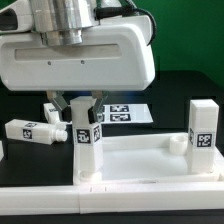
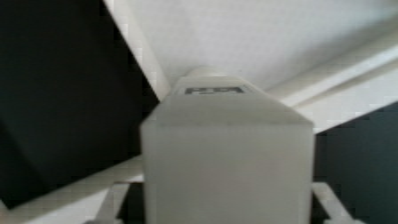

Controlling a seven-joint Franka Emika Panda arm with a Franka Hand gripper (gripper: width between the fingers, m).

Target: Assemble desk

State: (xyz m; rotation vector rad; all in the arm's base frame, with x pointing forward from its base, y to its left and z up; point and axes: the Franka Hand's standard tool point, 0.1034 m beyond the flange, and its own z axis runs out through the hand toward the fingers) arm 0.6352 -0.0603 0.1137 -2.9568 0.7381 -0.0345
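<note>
**White leg vertical in the jaws, at panel corner**

Jaws are clamped on the held leg [image 1: 88, 148], one finger on each side of its upper end. Long axis is vertical, with the tag face toward the camera in the exterior view. Lower end sits at the corner of the panel [image 1: 150, 168] on the exterior view's left. Can't tell if it's seated in the socket or only touching.

Panel lies flat, rim up, long axis running across the exterior view. Second leg [image 1: 203, 128] stands upright at the panel's near corner on the exterior view's right, also vertical, tag toward the camera.

Loose leg [image 1: 28, 130] lies on its side on the black desk [image 1: 172, 116], off the panel at the exterior view's left, long axis roughly horizontal. Fourth leg [image 1: 55, 112] lies just behind it, partly hidden by the jaws. Marker board [image 1: 128, 113] lies flat beyond the panel.

Wrist view is blurred and looks down the held leg's [image 2: 222, 150] length. A tag shows at its far end, with the white panel [image 2: 267, 40] beyond and dark desk on either side.
</note>
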